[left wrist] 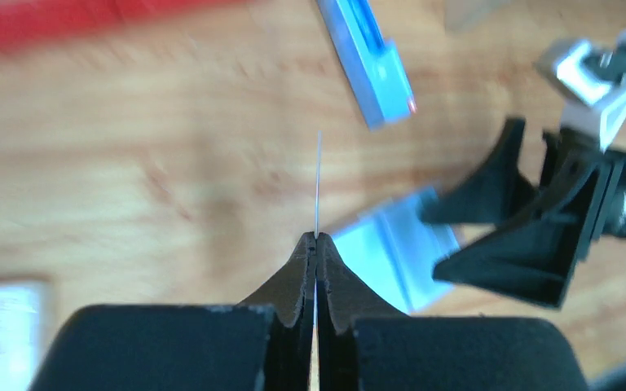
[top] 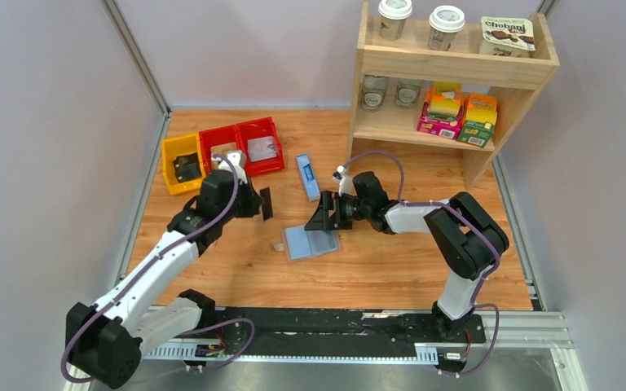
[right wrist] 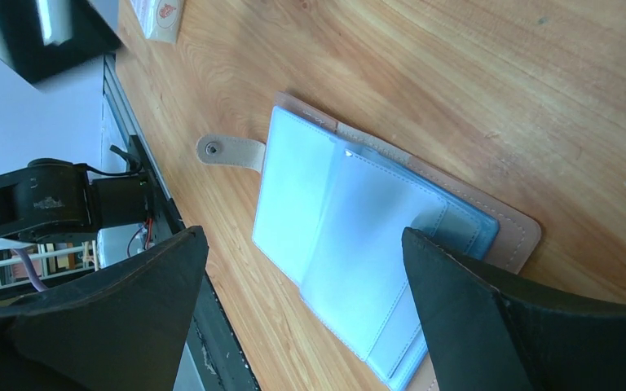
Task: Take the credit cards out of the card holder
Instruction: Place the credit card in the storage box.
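Note:
The card holder (top: 313,243) lies open on the wooden table, pale blue lining up (right wrist: 334,220), with its tan snap tab (right wrist: 228,152) sticking out to one side. My right gripper (top: 321,220) hovers just over it, open wide, with nothing between its fingers (right wrist: 303,235). To the left, my left gripper (top: 253,201) is shut on one dark credit card (top: 266,204), held clear of the holder. The left wrist view shows that card edge-on as a thin line (left wrist: 318,179) rising from the closed jaws (left wrist: 316,240). No other credit cards show in the holder; the slots hide any that are inside.
A long narrow blue box (top: 307,176) lies just behind the holder. Yellow (top: 182,163) and red bins (top: 243,145) sit at the back left. A wooden shelf (top: 448,65) with cups and cartons stands at the back right. A pink-and-white packet (right wrist: 159,16) lies near the left arm.

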Robot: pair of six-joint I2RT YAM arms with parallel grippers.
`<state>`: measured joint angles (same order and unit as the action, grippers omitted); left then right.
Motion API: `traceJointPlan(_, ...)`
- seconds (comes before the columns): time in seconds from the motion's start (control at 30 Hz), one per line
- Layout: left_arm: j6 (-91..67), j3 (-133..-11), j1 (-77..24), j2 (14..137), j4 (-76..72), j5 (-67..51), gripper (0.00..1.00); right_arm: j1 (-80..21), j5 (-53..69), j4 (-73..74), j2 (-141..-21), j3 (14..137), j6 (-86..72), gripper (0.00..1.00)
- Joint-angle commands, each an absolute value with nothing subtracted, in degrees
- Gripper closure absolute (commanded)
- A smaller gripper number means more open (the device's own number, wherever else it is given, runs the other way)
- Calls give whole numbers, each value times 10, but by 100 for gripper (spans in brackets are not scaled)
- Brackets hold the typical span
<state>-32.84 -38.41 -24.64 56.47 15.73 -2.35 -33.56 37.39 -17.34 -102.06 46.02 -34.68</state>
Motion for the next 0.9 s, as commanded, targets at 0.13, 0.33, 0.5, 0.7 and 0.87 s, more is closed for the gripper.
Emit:
traceJointPlan(0.13,81,-548,-244,599,230,277,100,-334,342,-112,-1014,443,-318,0)
traceJointPlan(0.33,330,-578,-232,699,114,367,100,-334,347,-109,-1017,445,-316,0)
traceJointPlan(0.5,451,-577,-183,791,24,365,100,-334,348,-103,-1016,449,-311,0)
traceJointPlan(0.7,576,-520,-124,866,-147,327,100,-334,352,-103,-1022,451,-310,0)
traceJointPlan(0.87,572,-524,-72,911,-187,266,100,-333,354,-99,-1024,454,-309,0)
